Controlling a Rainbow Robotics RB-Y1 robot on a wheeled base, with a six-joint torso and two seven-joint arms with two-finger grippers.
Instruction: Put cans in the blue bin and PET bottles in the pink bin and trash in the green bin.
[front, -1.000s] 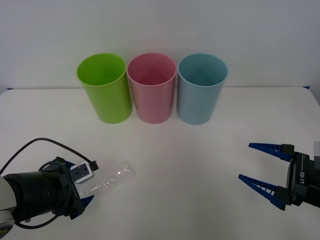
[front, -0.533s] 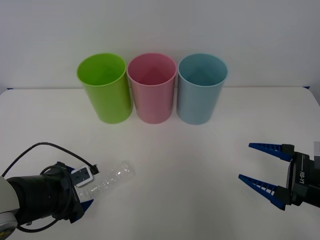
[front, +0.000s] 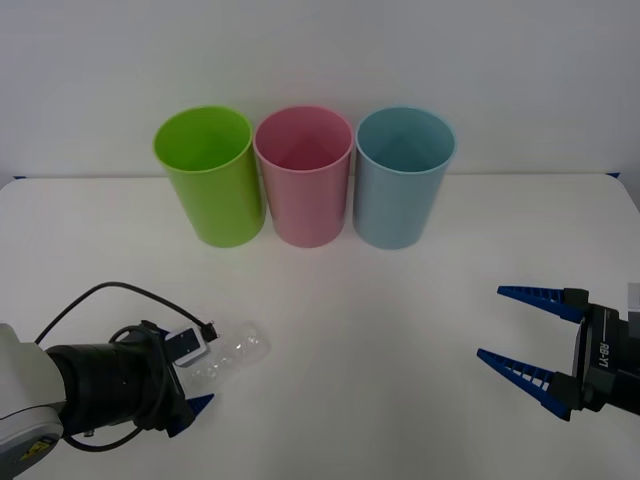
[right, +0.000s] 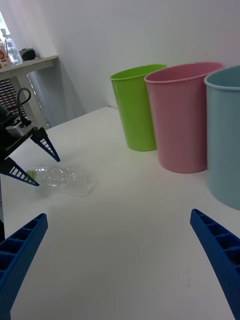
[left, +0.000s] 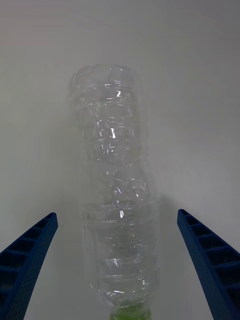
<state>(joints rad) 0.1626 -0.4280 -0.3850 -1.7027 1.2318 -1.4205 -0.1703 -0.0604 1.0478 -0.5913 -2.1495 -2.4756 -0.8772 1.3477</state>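
My left gripper (front: 195, 375) sits low at the near left of the table (front: 360, 300), reaching forward, fingers spread wide either side of the PET bottle (front: 228, 352), which lies on its side, cap end toward me. My right gripper (front: 520, 330) hovers near right, fingers wide, holding nothing. Far row: green bin (front: 210, 178), pink bin (front: 304, 177), blue bin (front: 402, 178).

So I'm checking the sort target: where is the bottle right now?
In the front view the PET bottle lies on the white table at the near left, between the open fingers of the left pincer, well short of the green bin.
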